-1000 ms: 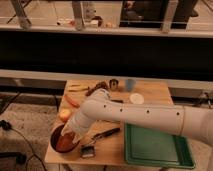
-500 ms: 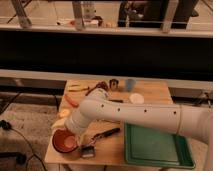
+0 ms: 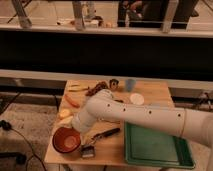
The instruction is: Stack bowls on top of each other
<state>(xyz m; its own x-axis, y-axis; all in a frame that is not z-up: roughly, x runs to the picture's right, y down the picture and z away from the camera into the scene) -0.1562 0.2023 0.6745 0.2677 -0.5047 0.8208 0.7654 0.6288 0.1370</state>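
— Since a second ago the arm [image 3: 145, 117] has barely moved near the orange bowl [image 3: 66, 141], and its pale bottom still shows.

— And the gripper [image 3: 76, 124]?

— Just behind that bowl, at its far rim; it's spread.

— What's around the bowl?

— Green tray [image 3: 157, 146] to its right, a dark utensil [image 3: 105, 134] between them, a small dark block [image 3: 88, 150] beside it. Farther back: carrot [image 3: 72, 100], white dish [image 3: 136, 98], blue cup [image 3: 130, 84].

— A second bowl?

— None shows inside the orange one.
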